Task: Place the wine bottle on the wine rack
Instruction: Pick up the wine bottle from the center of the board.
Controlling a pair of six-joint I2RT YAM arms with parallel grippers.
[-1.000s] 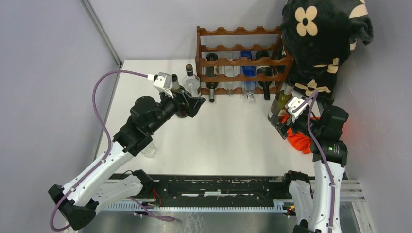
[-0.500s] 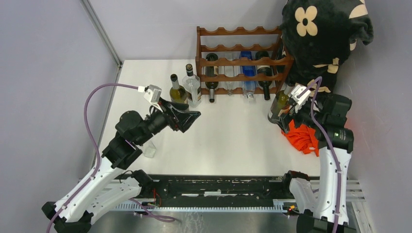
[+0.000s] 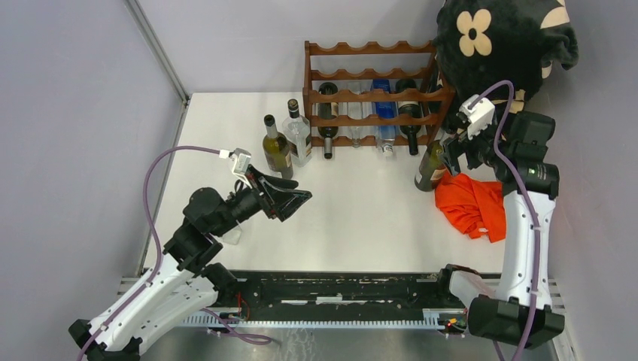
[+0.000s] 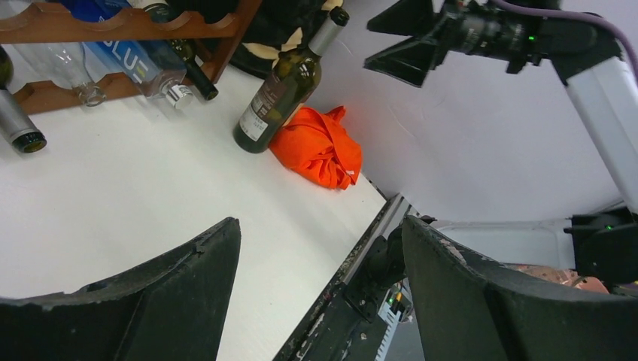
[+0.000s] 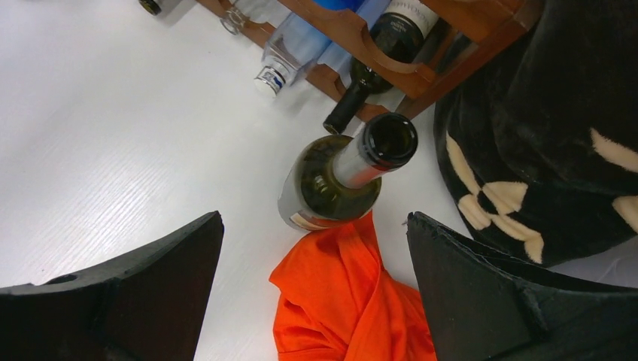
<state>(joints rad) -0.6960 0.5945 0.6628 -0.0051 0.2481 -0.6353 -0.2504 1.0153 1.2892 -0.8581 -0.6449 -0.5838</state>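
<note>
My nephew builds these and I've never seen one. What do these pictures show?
Two robot arms, bolted at the table's near edge, each end in a two-finger gripper. The wide picture is from a fixed camera above and behind them; the other two are from wrist cameras, so the black shapes are each arm's own fingers. On the white table stand a wooden wine rack holding bottles, two upright bottles beside it, and a green wine bottle next to an orange cloth. The left gripper and right gripper are open and empty; the right hangs above that green bottle.
</note>
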